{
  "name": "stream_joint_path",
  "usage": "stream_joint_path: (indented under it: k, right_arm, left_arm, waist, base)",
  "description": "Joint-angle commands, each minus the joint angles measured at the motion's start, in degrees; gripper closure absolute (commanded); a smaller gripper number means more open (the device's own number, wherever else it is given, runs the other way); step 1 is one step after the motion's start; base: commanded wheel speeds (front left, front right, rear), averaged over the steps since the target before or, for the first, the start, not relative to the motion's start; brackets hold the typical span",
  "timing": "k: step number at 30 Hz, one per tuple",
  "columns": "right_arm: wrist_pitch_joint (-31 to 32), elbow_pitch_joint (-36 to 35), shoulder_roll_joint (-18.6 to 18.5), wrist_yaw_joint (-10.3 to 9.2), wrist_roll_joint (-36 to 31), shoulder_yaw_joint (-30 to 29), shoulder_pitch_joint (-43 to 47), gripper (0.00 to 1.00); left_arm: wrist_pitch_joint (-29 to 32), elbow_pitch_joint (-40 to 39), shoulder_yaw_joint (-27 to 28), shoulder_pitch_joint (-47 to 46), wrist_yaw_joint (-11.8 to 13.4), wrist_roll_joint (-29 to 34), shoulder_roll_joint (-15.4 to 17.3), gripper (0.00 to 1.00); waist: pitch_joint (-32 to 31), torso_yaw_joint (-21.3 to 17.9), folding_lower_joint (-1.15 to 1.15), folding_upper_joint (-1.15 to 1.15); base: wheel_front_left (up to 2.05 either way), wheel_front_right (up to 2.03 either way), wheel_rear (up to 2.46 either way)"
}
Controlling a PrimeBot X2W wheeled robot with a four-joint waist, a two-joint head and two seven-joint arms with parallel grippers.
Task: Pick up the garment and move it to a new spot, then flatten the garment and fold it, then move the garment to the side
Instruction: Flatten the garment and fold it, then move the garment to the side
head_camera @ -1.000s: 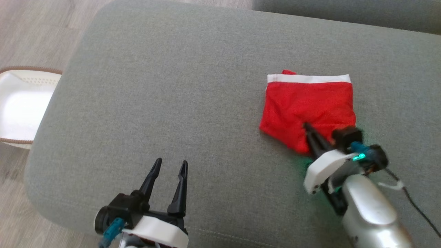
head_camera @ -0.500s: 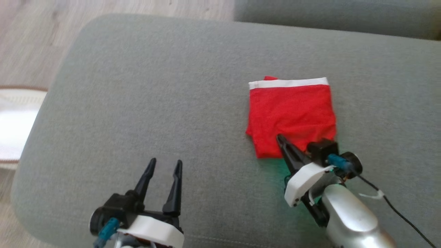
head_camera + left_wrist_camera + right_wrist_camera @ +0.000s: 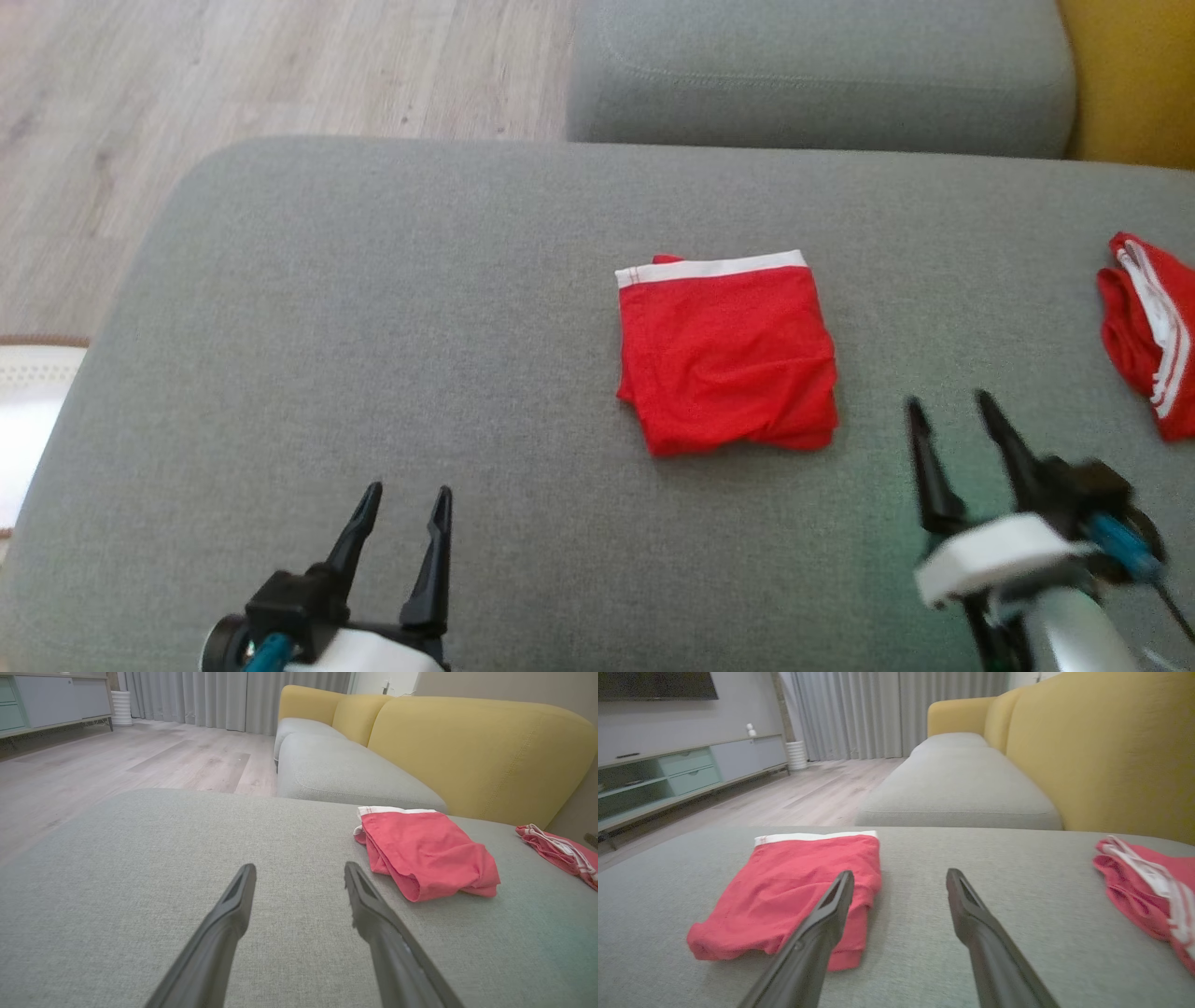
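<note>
The left gripper (image 3: 408, 488) and right gripper (image 3: 948, 401) have open, empty jaws. The folded garment (image 3: 724, 359) lies ahead between them; another red cloth (image 3: 1144, 327) lies right of the right jaws.

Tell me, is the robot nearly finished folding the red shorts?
Nearly. Done: the red garment lies folded on the grey cushion. In hand: nothing; left gripper and right gripper have their fingers spread, off the cloth. Left: probably shifting it aside, since it sits mid-cushion.

The left gripper (image 3: 409, 489) and right gripper (image 3: 948, 401) each have two long tapering black fingers (image 3: 431, 560), a black base (image 3: 289, 597), a white collar (image 3: 994, 557) and a teal plug (image 3: 1120, 551); the right's blurred forearm (image 3: 1074, 630) looks silver.
</note>
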Motion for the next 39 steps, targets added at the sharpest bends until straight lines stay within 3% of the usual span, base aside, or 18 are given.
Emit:
stream_joint_path:
  k: [1,5,15,26,39]
  right_arm:
    - [-0.76,-4.20,-0.30,-0.04,-0.61,-0.82,0.61,0.00]
    - [-0.77,-8.12,-0.02,-0.04,-1.05,-3.31,6.10,0.00]
    - [-0.78,-10.23,1.23,-0.04,-1.40,-5.74,13.07,0.00]
    - [-0.78,-10.36,2.51,-0.04,-2.27,-6.41,13.90,0.00]
    - [0.61,-9.45,2.53,-0.04,-0.31,-5.65,11.08,0.00]
  left_arm:
    - [-0.71,-1.30,2.82,-1.84,-0.70,0.67,-0.25,0.00]
    - [-0.71,-0.69,4.54,-1.05,-1.60,1.42,-0.27,0.00]
    - [-0.71,-0.12,6.16,1.48,-2.62,1.88,-0.36,0.00]
    - [-0.71,0.71,6.49,1.39,-3.15,1.91,-0.39,0.00]
    - [-0.71,1.02,5.77,0.80,-2.93,1.68,-0.40,0.00]
  waist:
    - [-0.66,-0.35,0.00,0.00]
    - [-1.56,-0.80,0.00,0.00]
    - [-3.65,-1.81,0.00,0.00]
    - [-3.98,-3.64,0.00,0.00]
    - [-3.08,-2.56,0.00,0.00]
  base:
    - [0.00,0.00,0.00]
    - [0.00,0.00,0.00]
    - [0.00,0.00,0.00]
    - [0.00,0.00,0.00]
    - [0.00,0.00,0.00]
